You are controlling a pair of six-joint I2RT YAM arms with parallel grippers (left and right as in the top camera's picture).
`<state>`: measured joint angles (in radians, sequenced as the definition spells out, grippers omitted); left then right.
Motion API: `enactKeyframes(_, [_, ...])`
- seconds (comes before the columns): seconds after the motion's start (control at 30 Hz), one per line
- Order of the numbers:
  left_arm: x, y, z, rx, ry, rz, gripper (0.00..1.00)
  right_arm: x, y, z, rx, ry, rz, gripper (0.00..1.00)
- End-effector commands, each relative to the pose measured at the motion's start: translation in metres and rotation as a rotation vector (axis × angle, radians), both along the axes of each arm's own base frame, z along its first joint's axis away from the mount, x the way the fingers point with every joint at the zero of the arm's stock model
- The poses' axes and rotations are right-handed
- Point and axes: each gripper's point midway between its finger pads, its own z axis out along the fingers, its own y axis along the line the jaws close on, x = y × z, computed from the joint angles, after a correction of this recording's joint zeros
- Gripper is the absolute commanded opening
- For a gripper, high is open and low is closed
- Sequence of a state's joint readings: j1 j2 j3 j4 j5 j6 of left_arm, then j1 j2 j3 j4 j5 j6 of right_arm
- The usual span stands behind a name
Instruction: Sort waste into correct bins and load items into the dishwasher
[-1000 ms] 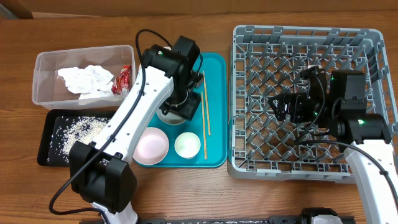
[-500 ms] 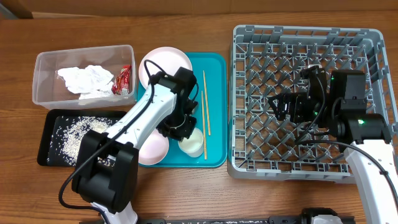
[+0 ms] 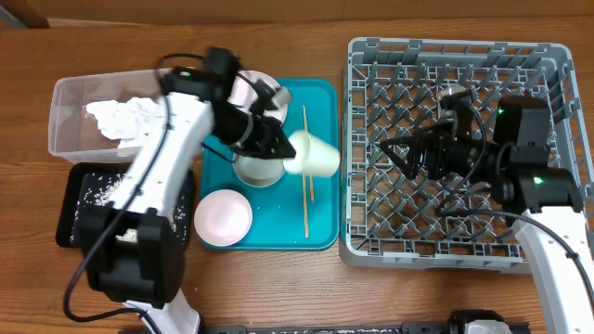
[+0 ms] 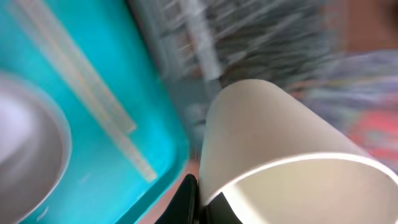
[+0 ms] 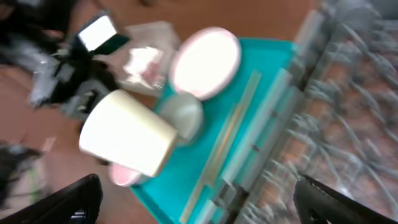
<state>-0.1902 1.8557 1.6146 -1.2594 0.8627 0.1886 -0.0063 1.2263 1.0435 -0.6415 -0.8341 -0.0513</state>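
Note:
My left gripper (image 3: 286,148) is shut on the rim of the small white cup (image 3: 316,154), which hangs on its side above the teal tray (image 3: 320,227). In the left wrist view the cup (image 4: 273,143) fills the right half, its rim pinched between my black fingers (image 4: 188,200). Two chopsticks (image 3: 307,158), a white bowl (image 3: 258,171), a small pink plate (image 3: 223,215) and a larger plate (image 3: 263,85) lie on the tray. My right gripper (image 3: 394,153) stands open over the grey dishwasher rack (image 3: 455,56), pointing at the cup (image 5: 127,134).
A clear tub (image 3: 70,102) at the far left holds the crumpled napkin (image 3: 119,117). In front of it a black tray (image 3: 70,218) holds loose rice (image 3: 97,190). The left arm crosses over the tub's right end. Bare wooden table (image 3: 278,288) lies along the front.
My left gripper closed on the cup, lifted it off the tray and swung it right toward the rack. The right gripper edged left, still open.

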Motion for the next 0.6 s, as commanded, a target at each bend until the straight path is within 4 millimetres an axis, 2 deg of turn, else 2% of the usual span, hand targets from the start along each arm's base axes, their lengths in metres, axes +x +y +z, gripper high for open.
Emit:
enactKeyframes(0.0, [0.006, -0.009, 0.067, -0.417, -0.118, -0.050, 0.04, -0.009, 0.029, 0.022, 0.183, -0.038, 0.208, 1.00])
enactKeyframes(0.13, [0.009, -0.005, 0.077, -0.478, -0.125, -0.036, 0.04, -0.011, 0.049, 0.033, 0.275, -0.102, 0.360, 1.00])
enactKeyframes(0.23, [0.008, -0.008, 0.085, -0.525, -0.139, -0.051, 0.04, -0.003, 0.066, 0.029, 0.308, -0.083, 0.398, 1.00])
enactKeyframes(0.43, [0.005, -0.013, 0.084, -0.526, -0.137, -0.065, 0.04, 0.006, 0.097, 0.025, 0.348, -0.065, 0.458, 0.99])
enactKeyframes(0.57, [0.004, -0.014, 0.084, -0.526, -0.137, -0.067, 0.04, -0.002, 0.115, 0.030, 0.355, -0.092, 0.513, 0.93])
